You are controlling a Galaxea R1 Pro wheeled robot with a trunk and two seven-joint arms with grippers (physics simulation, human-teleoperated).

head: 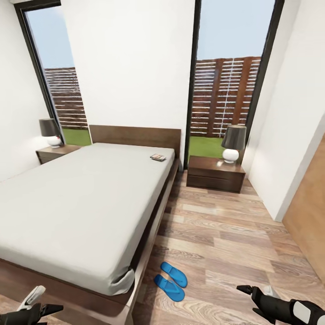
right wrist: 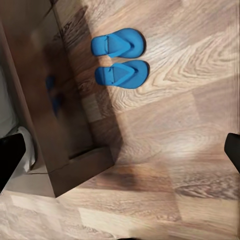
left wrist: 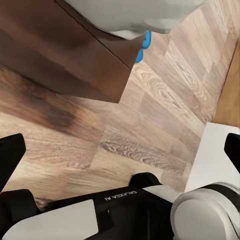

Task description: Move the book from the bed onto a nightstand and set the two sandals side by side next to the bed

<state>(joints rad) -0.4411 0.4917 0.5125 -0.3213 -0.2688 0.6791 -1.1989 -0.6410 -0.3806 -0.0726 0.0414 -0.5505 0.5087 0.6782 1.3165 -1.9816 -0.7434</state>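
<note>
The book (head: 158, 157) lies on the light-grey mattress near the headboard, at the right side of the bed (head: 81, 203). One nightstand (head: 215, 174) stands right of the bed, the other nightstand (head: 56, 152) left of it. Both blue sandals (head: 174, 273) (head: 169, 287) lie side by side on the floor by the bed's near right corner, also seen as sandals (right wrist: 118, 44) (right wrist: 122, 73) and a blue sliver (left wrist: 144, 45). My left gripper (head: 38, 301) (left wrist: 120, 155) hangs open before the bed's foot. Right of the sandals, the right gripper (head: 251, 299) (right wrist: 122, 155) is open and holds nothing.
Each nightstand carries a lamp (head: 233, 142) (head: 50, 131). Tall dark-framed windows stand behind them. A wooden door (head: 311, 212) is on the right wall. Wood-plank floor (head: 225, 243) runs between bed and wall. The dark bed frame corner (right wrist: 50, 110) (left wrist: 65, 55) is close to both grippers.
</note>
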